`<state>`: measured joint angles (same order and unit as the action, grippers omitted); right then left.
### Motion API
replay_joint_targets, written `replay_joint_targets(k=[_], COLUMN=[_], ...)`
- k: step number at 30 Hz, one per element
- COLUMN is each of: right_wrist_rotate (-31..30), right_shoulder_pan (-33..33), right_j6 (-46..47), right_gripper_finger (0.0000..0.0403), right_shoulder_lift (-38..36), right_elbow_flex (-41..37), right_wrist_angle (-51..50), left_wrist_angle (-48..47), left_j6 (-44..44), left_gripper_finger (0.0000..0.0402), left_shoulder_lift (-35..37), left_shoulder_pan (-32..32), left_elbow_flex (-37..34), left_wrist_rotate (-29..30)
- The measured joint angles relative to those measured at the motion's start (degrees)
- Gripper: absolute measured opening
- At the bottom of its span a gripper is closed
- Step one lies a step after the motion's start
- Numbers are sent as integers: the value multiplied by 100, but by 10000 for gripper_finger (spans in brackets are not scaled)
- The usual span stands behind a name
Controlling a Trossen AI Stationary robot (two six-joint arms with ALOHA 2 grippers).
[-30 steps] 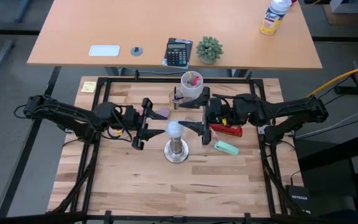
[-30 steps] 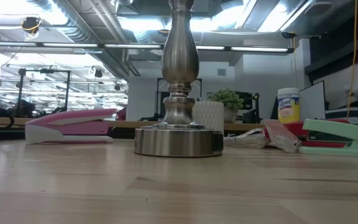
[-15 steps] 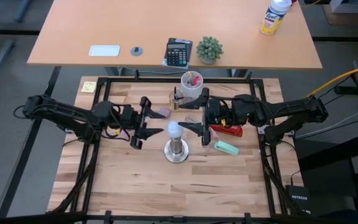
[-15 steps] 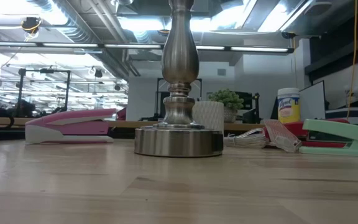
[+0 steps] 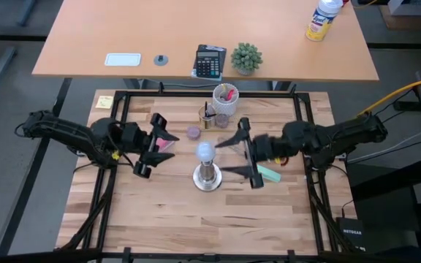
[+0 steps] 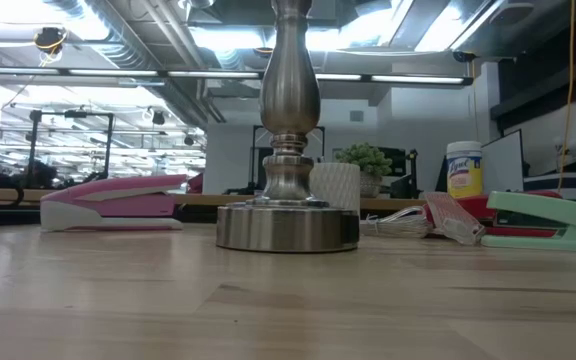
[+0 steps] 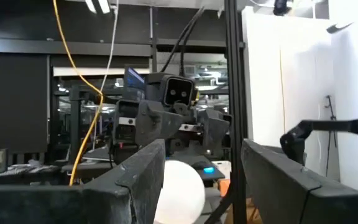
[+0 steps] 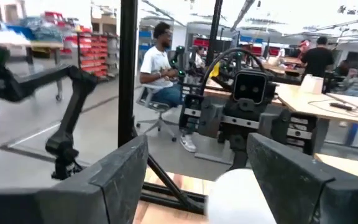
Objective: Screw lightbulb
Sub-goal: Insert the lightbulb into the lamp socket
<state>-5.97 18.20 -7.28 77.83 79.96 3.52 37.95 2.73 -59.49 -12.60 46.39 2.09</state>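
The white lightbulb (image 5: 205, 151) sits on top of the silver metal stand (image 5: 208, 177), whose round base (image 6: 288, 226) rests on the wooden table. My left gripper (image 5: 159, 146) is open to the bulb's left, clear of it. The left wrist view shows the bulb (image 7: 179, 190) beyond the two open fingers. My right gripper (image 5: 221, 157) is open just right of the bulb, its fingers spread toward the far and near sides without touching it. In the right wrist view the bulb (image 8: 241, 196) shows low between the fingers. The low view cuts the bulb off above its top edge.
A small purple cap (image 5: 194, 132) lies just beyond the stand. A pink stapler (image 6: 118, 200) lies left of the stand and a green stapler (image 5: 269, 174) right of it. A white cup (image 5: 225, 98) stands at the back. The near half of the table (image 5: 196, 219) is bare wood.
My left gripper has drawn back from the bulb toward the table's left edge, staying open. My right gripper has swung toward the near edge and rolled a little, still open. The bulb and stand have not moved.
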Motion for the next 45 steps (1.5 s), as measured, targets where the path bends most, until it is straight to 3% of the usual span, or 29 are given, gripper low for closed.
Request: replay_joint_targets(k=[4,22,29,45], right_wrist_rotate=[-474,-1071,-1791,-1787], right_shoulder_pan=[184,203,203,203], right_j6=[-218,-405,-553,-618], right_gripper_finger=[280,280,280,280], right_shoulder_lift=[175,473,473,473], right_elbow_flex=[0,0,0,0], right_wrist_angle=[7,268,284,343], left_wrist_angle=[13,108,192,411], left_j6=[75,7,181,393], left_gripper_finger=[203,203,203,203], left_shoulder_lift=[-130,-517,-517,-517], left_shoulder_pan=[-68,-79,-81,-81], left_elbow_flex=[0,0,-2,-2], left_wrist_rotate=[2,4,4,7])
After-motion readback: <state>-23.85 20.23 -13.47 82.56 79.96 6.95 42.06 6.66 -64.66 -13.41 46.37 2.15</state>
